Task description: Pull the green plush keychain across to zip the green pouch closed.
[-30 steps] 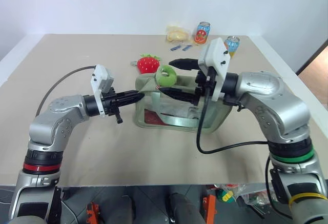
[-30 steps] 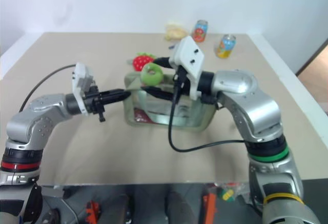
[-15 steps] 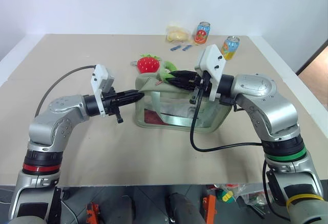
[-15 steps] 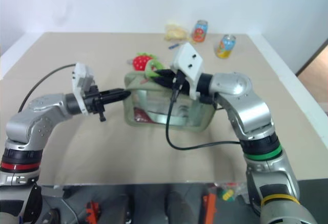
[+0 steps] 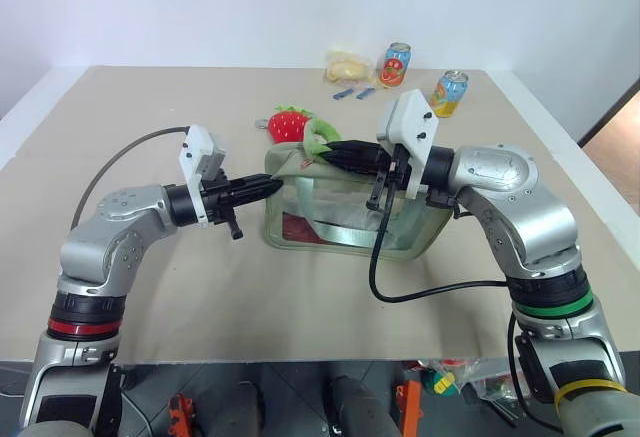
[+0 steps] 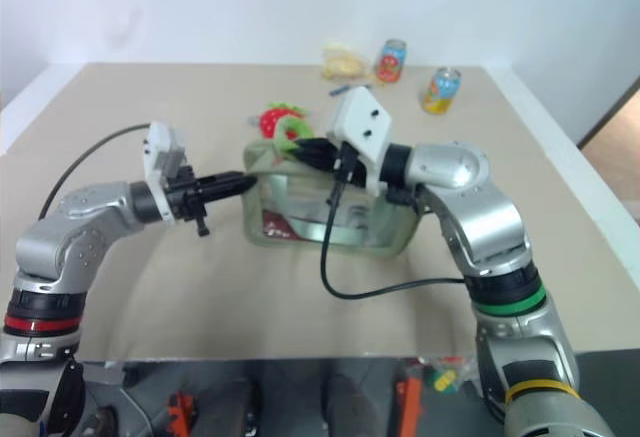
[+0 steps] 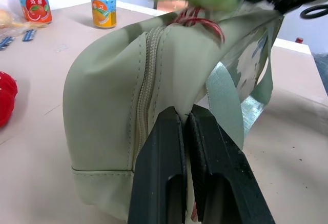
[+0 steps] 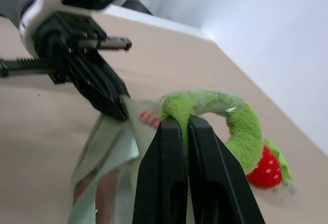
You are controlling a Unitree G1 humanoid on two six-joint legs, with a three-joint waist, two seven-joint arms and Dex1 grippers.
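We see the green pouch [image 5: 345, 207] standing upright near the middle of the table [image 5: 150, 287], its long axis running across in front of us and its clear side panel facing us. The green plush keychain [image 5: 320, 139] sits at the pouch's top left corner, the ring arching up over the zip line and held on a small pinkish loop. Our right gripper [image 5: 333, 153] reaches level over the top of the pouch, pointing toward that left end, and its two black fingers [image 8: 177, 147] are pressed together, pinching the fuzzy ring. Our left gripper [image 5: 275, 187] comes in level from the pouch's left side, pointing at its end wall, and its fingers [image 7: 164, 167] are closed on a fold of fabric at that end, beside the zipper seam. A red strawberry plush [image 5: 289, 123] lies just behind the pouch's left end. Two drink cans [image 5: 396, 63] stand well behind the pouch at the table's far edge.
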